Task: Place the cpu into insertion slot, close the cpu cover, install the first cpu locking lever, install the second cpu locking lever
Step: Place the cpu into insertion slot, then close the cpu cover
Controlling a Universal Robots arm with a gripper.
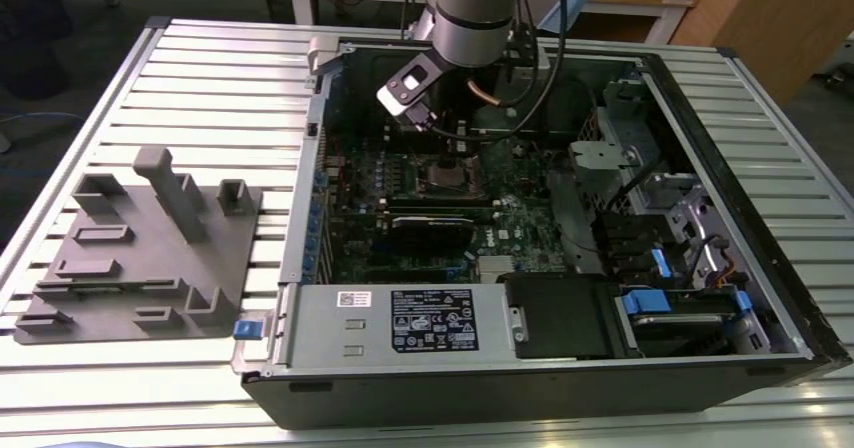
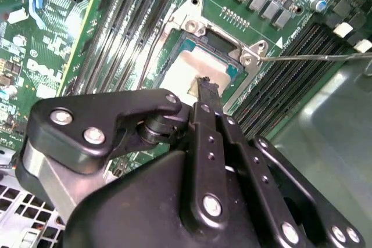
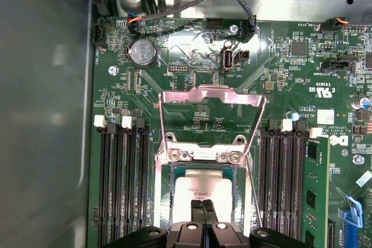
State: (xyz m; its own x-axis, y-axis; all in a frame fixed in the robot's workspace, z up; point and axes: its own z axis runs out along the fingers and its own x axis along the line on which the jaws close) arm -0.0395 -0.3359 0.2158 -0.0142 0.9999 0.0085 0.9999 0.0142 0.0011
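Note:
The cpu (image 3: 203,189) lies flat in the insertion slot (image 3: 166,201), silver face up with a green border around it; it also appears in the second wrist view (image 2: 192,65). The cpu cover (image 3: 212,98) stands raised on its hinge behind the slot, and the board shows through its window. My gripper (image 3: 203,205) is shut, with its two fingertips pressed together just above or on the chip's face (image 2: 206,85); nothing is held. A thin wire locking lever (image 2: 314,57) sticks out sideways from the socket. In the exterior view my gripper (image 1: 450,148) hangs over the slot (image 1: 447,176).
Rows of black memory slots (image 3: 119,184) flank the socket on both sides. The open computer case (image 1: 307,168) has metal walls, cables (image 3: 174,4) and drive bays (image 1: 667,228). A grey fixture (image 1: 147,248) sits on the table at the exterior view's left.

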